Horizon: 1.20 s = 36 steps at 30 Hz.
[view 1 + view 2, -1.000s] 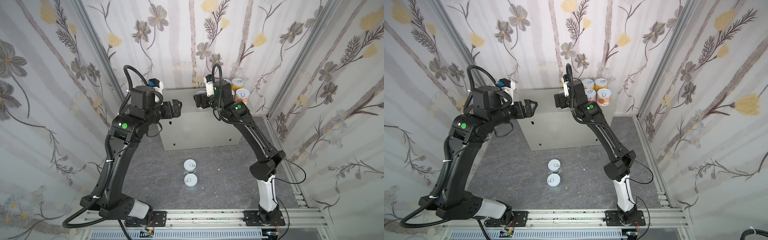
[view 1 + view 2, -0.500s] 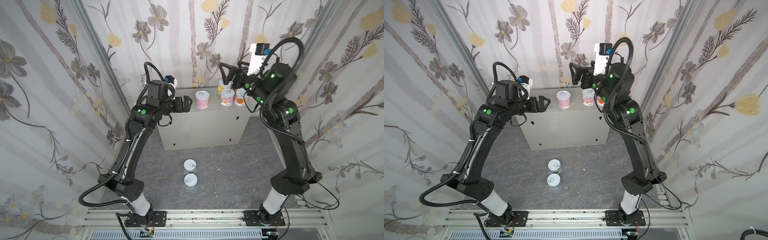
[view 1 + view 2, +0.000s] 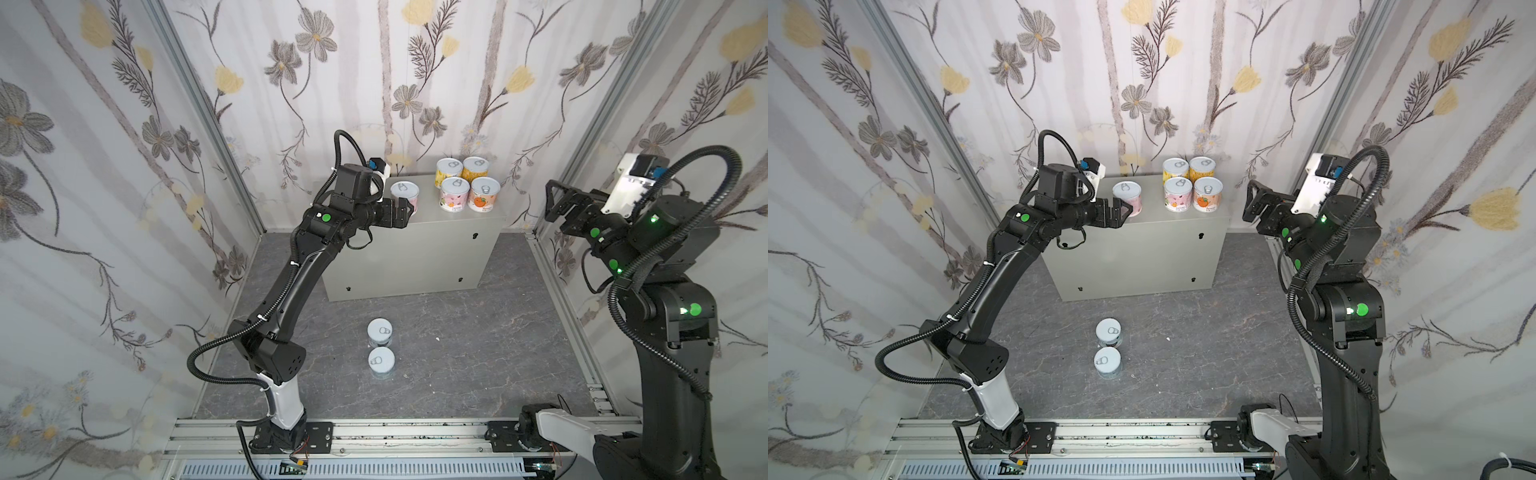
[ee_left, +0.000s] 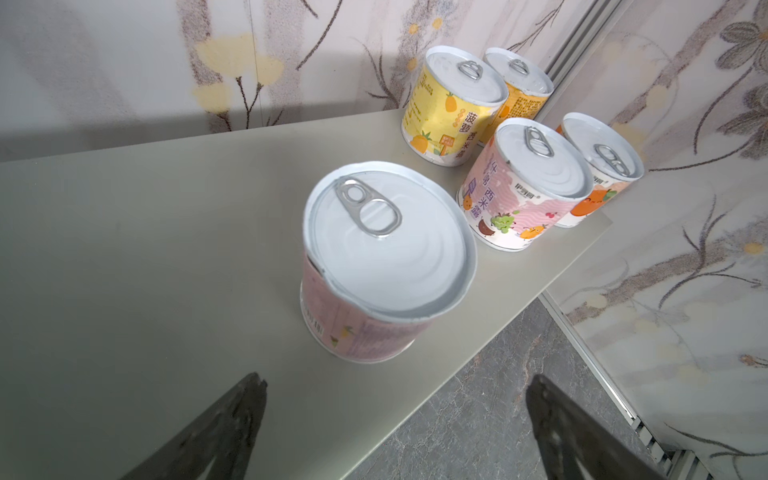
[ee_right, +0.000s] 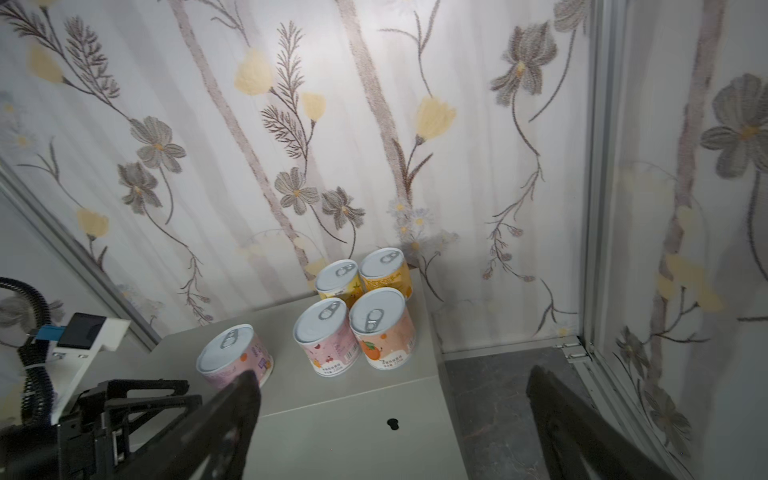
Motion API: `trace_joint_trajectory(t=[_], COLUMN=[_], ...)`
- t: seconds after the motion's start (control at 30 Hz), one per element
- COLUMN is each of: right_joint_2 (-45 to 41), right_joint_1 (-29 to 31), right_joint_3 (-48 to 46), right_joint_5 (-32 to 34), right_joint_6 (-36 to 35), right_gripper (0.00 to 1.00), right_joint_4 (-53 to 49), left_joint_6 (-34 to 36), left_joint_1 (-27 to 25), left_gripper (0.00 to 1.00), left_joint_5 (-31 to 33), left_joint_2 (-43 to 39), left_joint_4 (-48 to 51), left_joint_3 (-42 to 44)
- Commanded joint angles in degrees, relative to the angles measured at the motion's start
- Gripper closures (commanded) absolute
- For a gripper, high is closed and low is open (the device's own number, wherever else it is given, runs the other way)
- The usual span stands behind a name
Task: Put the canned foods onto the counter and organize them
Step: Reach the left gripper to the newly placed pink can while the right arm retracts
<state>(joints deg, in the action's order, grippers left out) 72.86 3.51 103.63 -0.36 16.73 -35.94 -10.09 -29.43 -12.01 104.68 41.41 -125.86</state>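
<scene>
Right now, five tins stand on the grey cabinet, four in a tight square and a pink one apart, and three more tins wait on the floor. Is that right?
No: only two tins wait on the floor, a far tin and a near tin, as both top views show. The five on the cabinet, with the pink tin apart, are as you said.

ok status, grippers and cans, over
Left gripper open, short of pink pull-tab tin. Right gripper open, empty, clear of pale grey-beige metal cabinet. Four other tins up top, two silver-lidded tins on dark floor. Nothing blocking.
</scene>
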Motion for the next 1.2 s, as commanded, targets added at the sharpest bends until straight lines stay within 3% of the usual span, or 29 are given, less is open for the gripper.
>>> trace_joint_trajectory(t=[0.0, 0.23, 0.53, 0.7, 0.83, 1.17], right_joint_2=[-1.28, -2.19, -3.94, -4.48, -4.57, -3.61], right_joint_1=[-3.66, -4.81, -4.64, -4.65, -4.41, -3.51], right_joint_3=[-2.79, -6.0, -8.24, -9.04, -9.67, -10.47], right_joint_5=[-4.4, -7.21, -7.67, -7.58, -7.74, -8.78], right_joint_6=[1.2, 1.24, 1.46, 1.3, 0.95, 0.85], right_gripper=[0.0, 0.0, 0.0, 0.0, 0.0, 0.0], right_joint_4=[-1.3, -1.6, -2.15, -2.03, -1.84, -0.72], left_joint_6=[0.95, 0.95, 1.92, -1.75, -4.26, -2.79], left_joint_1=[-0.64, -2.72, -5.24, -4.95, -5.17, -6.66], left_gripper=[0.0, 0.0, 0.01, 0.01, 0.01, 0.01], left_joint_5=[2.72, 7.7, 16.09, 11.51, 4.04, 13.57], left_joint_2=[0.97, 3.56, 9.74, 14.14, 13.15, 9.46], left_joint_4=[-2.67, -1.56, 6.46, 10.75, 6.02, 7.46], left_joint_3=[-1.04, -4.56, -20.57, -31.59, -29.56, -22.54])
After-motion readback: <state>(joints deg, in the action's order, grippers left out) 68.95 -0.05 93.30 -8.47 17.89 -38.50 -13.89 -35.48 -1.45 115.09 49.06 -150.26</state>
